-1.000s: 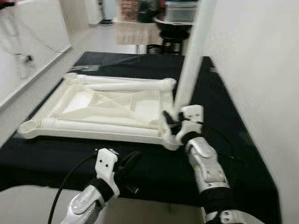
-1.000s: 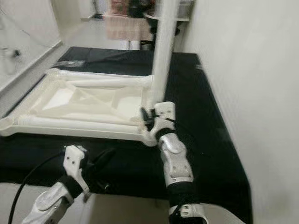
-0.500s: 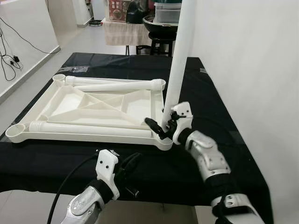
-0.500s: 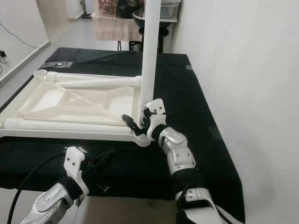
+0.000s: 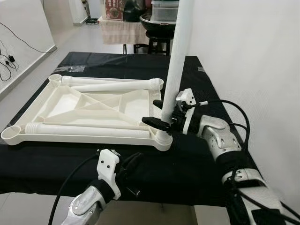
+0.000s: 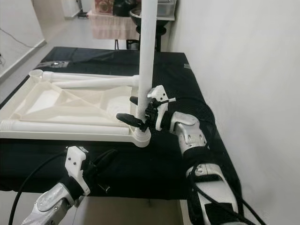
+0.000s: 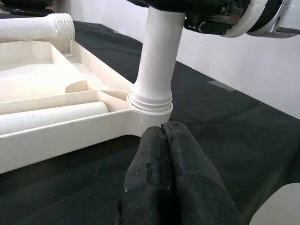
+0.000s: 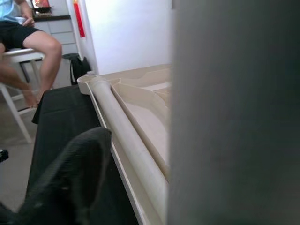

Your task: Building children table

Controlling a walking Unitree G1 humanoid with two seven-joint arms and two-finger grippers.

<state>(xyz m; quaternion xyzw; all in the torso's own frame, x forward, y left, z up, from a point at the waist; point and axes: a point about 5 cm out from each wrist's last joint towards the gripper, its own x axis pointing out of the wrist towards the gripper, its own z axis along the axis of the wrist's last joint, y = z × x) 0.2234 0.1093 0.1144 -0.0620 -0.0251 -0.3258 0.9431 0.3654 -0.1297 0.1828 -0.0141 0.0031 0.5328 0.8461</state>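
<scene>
The white children's tabletop lies upside down on the black-covered table. One white leg stands upright in its near right corner socket. Three more legs lie on the tabletop, two along the far rim and one along the near rim. My right gripper is open, turned sideways, with one finger in front of the upright leg and one behind it, a little above the socket. Low at the table's front edge, my left gripper is shut on nothing, its fingertips pointing at the socket.
A white wall runs close along the table's right side. Beyond the far end stand a stool and a cluttered table. Open floor lies to the left. A person sits on a chair in the right wrist view.
The head camera has steadied and shifted. My right gripper has risen from the socket corner, turned sideways and now straddles the upright leg. The left gripper has stayed put.
</scene>
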